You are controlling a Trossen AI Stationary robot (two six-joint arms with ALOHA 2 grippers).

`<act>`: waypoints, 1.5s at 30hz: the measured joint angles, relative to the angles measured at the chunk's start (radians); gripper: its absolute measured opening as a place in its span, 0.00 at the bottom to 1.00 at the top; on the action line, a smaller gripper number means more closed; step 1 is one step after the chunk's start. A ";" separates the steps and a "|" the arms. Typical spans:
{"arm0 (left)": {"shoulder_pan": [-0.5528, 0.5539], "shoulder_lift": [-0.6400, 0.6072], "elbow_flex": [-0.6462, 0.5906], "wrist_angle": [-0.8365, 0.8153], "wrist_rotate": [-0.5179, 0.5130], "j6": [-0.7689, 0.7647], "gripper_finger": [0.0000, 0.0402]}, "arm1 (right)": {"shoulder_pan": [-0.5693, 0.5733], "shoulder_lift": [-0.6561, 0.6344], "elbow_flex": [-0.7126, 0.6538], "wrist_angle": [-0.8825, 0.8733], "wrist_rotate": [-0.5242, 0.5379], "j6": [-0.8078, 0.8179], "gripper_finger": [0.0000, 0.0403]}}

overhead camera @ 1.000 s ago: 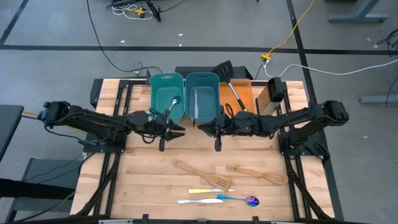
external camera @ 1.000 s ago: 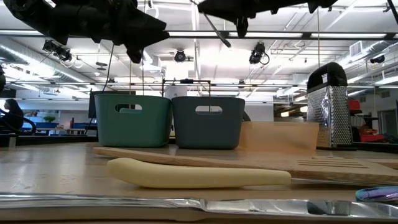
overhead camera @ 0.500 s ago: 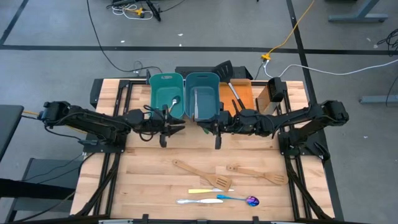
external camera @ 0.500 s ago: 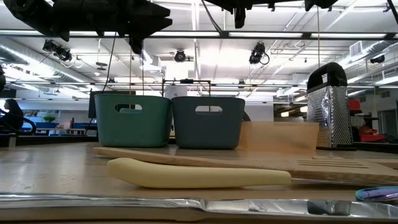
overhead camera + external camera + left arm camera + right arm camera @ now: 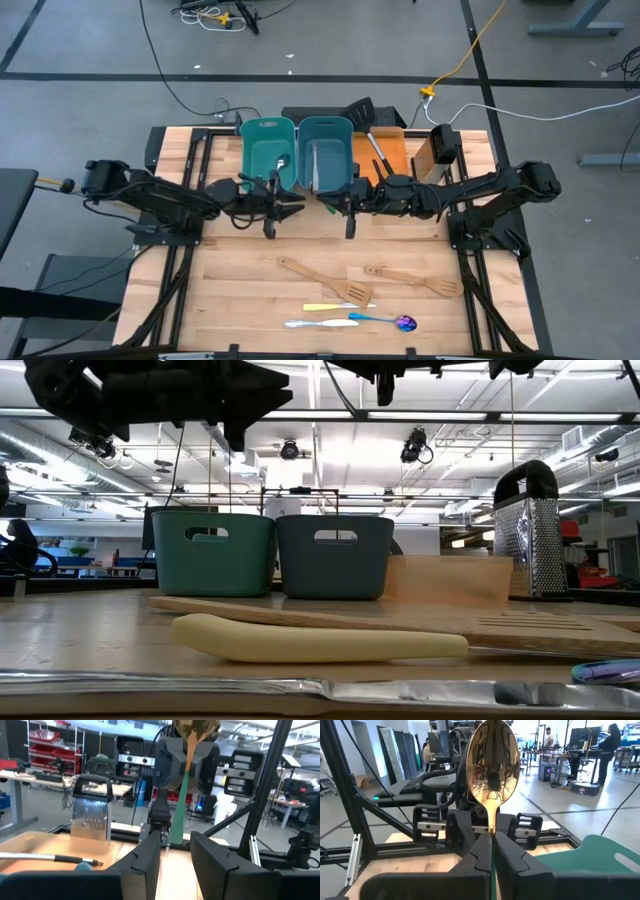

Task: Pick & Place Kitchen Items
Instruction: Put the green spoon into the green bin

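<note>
Gold spoon (image 5: pixel 492 767) stays pinched in the right fingers (image 5: pixel 492 852); the left fingers (image 5: pixel 176 857), empty and part-open, have edged closer for a likely handover.

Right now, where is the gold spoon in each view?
Right wrist: gold spoon centre, in right claw.
Left wrist: top centre.
High: cannot make it out, at right claw.
Low: cannot make it out.
Landmark: a teal bin, in high, low, right wrist.
</note>
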 joint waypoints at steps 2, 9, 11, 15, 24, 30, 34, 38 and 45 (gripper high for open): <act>0.000 0.024 0.000 0.033 0.000 0.000 0.29 | 0.000 0.000 0.000 0.000 0.000 -0.001 0.03; 0.001 0.101 0.046 0.073 0.001 0.003 0.29 | 0.000 0.000 0.000 0.001 0.000 -0.004 0.03; 0.001 0.130 0.078 0.063 0.011 0.021 0.29 | 0.000 0.000 0.000 0.001 0.000 -0.004 0.03; 0.001 0.183 0.140 0.034 0.015 0.051 0.29 | 0.000 0.000 0.000 0.002 0.000 -0.005 0.03; 0.001 0.244 0.232 0.031 0.057 0.064 0.29 | 0.000 0.000 0.000 0.000 0.000 -0.012 0.03; 0.001 0.249 0.266 -0.012 0.049 0.077 0.28 | 0.000 0.000 0.000 -0.004 0.000 -0.012 0.03; 0.001 0.249 0.266 -0.030 0.022 0.077 0.23 | 0.000 0.000 0.000 -0.006 0.000 -0.015 0.03; 0.001 0.249 0.266 -0.044 0.020 0.077 0.11 | -0.001 0.001 0.000 -0.006 0.000 -0.016 0.03; 0.001 0.249 0.266 -0.044 0.017 0.079 0.10 | -0.001 0.001 0.000 -0.008 0.000 -0.019 0.03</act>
